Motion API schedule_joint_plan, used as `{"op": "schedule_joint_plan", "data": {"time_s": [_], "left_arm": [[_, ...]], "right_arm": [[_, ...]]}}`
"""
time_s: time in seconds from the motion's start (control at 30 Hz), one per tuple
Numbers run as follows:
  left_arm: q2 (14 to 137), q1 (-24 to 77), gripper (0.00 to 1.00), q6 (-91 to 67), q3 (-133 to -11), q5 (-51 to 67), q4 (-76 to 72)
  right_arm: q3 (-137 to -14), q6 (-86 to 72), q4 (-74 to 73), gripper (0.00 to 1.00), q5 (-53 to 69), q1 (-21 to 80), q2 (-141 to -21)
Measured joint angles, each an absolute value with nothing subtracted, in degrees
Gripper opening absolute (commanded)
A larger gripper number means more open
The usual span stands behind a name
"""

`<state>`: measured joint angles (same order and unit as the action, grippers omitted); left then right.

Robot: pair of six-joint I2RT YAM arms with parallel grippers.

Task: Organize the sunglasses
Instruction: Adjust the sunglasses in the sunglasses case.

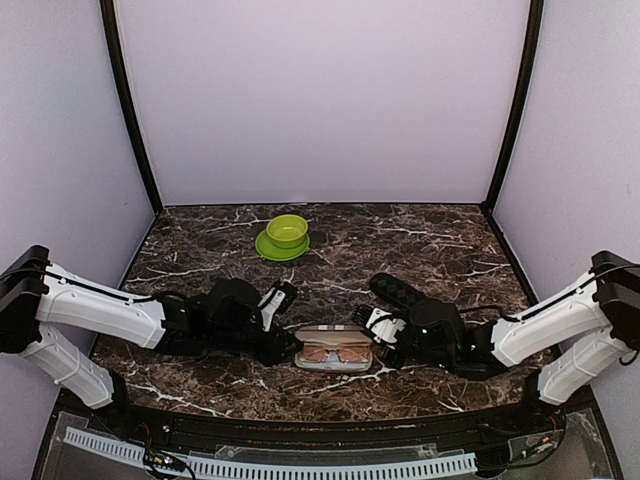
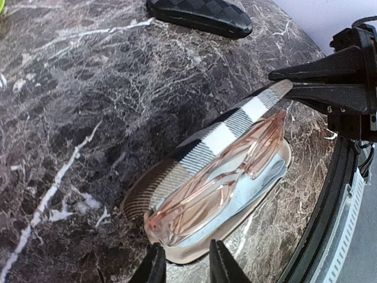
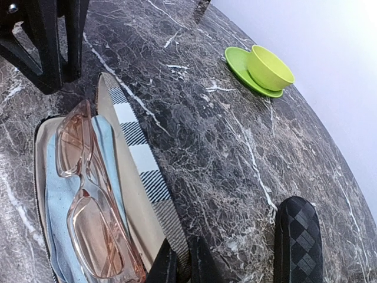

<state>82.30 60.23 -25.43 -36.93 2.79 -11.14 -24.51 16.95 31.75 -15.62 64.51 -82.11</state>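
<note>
Pink-lensed sunglasses (image 1: 334, 352) in open striped case (image 3: 136, 147), near-centre of table, top view.

Sunglasses lie on a blue cloth (image 3: 56, 194) inside the case, lens front up, long axis 9 to 3 o'clock. Right gripper (image 3: 182, 259) is pinched on the striped lid's 3 o'clock end. Left gripper (image 2: 184, 266) is narrow, just off the case's 9 o'clock end; it's not gripping. Dark veined marble table (image 1: 420, 250). Black bumpy case (image 1: 400, 292) lies at 2 o'clock, green cup and saucer (image 1: 287, 230) at 12. Pale lilac walls.
</note>
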Motion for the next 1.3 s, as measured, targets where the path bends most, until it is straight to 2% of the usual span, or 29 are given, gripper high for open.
{"op": "schedule_joint_plan", "data": {"time_s": [0.8,1.3], "left_arm": [[83.68,60.2,0.48,-37.34,-32.38,0.54,-17.08],[88.66,59.88,0.53,-40.38,-32.49,0.62,-23.16]], "right_arm": [[-24.14,19.44,37.28,0.07,-23.07,68.64,-85.84],[-24.14,19.4,37.28,0.07,-23.42,68.64,-86.04]]}}
